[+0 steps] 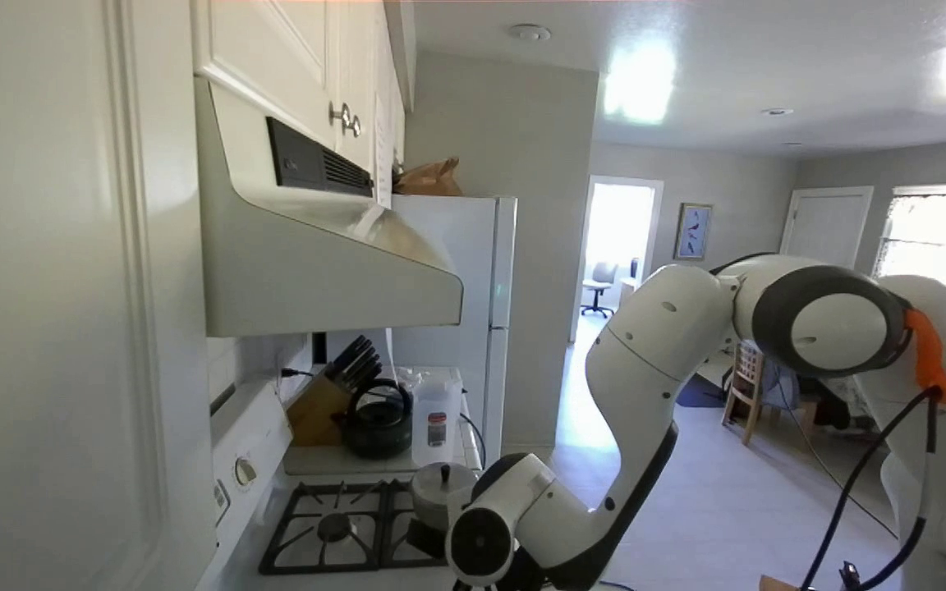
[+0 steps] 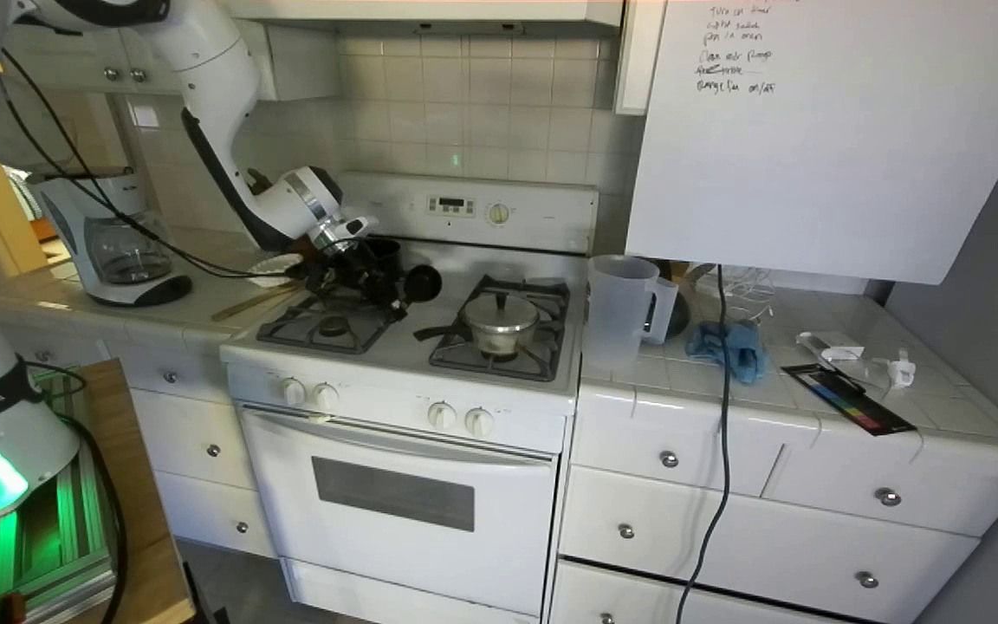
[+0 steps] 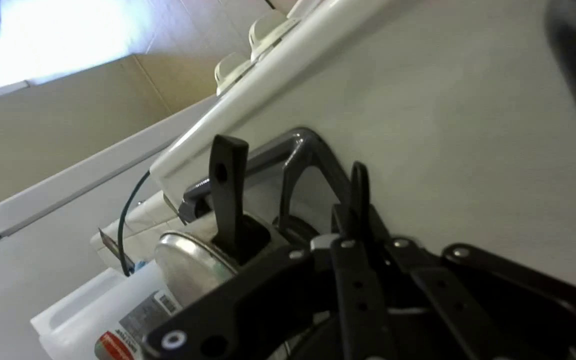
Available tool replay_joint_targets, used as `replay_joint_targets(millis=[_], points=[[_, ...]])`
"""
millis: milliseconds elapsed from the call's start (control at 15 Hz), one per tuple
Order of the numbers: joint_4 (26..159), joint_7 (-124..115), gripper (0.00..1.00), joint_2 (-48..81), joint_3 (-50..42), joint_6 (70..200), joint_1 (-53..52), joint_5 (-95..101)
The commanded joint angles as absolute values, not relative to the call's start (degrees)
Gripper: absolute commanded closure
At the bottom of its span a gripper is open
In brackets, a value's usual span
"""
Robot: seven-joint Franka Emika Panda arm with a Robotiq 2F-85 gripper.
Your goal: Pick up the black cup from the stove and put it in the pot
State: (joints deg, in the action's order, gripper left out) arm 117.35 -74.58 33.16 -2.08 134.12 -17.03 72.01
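— Your cup (image 2: 423, 282)?
— Likely the dark round shape at your gripper (image 3: 360, 222), on or above the stove (image 2: 386, 390); black on black, can't tell if you've clamped it.
— Pot (image 2: 492, 336)?
— On a grate (image 2: 499, 370), presumably for steadiness. Lid (image 2: 516, 314) on, so your drop-in looks blocked.

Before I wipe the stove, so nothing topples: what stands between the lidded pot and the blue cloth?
An exterior view shows a translucent pitcher between pot and blue cloth, a dark vessel partly hidden behind it.
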Motion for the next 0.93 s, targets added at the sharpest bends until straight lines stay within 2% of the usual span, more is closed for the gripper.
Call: replay_joint_targets(millis=[0, 400, 467, 733, 800, 867], points=[[122.9, -77.2, 0.99, 27.2, 1.9, 135.7, -16.3, 78.0], [127.1, -79.3, 0.99, 21.8, 6.1, 137.6, -15.1, 83.3], [123.6, -76.7, 0.94, 25.3, 6.8, 135.7, -15.1, 80.6], [125.3, -77.1, 0.94, 23.3, 7.1, 135.9, -14.6, 80.9], [125.9, -77.3, 0.99, 23.1, 6.7, 134.5, -14.6, 80.7], [126.0, -77.4, 0.99, 23.0, 6.7, 134.4, -14.4, 81.0]])
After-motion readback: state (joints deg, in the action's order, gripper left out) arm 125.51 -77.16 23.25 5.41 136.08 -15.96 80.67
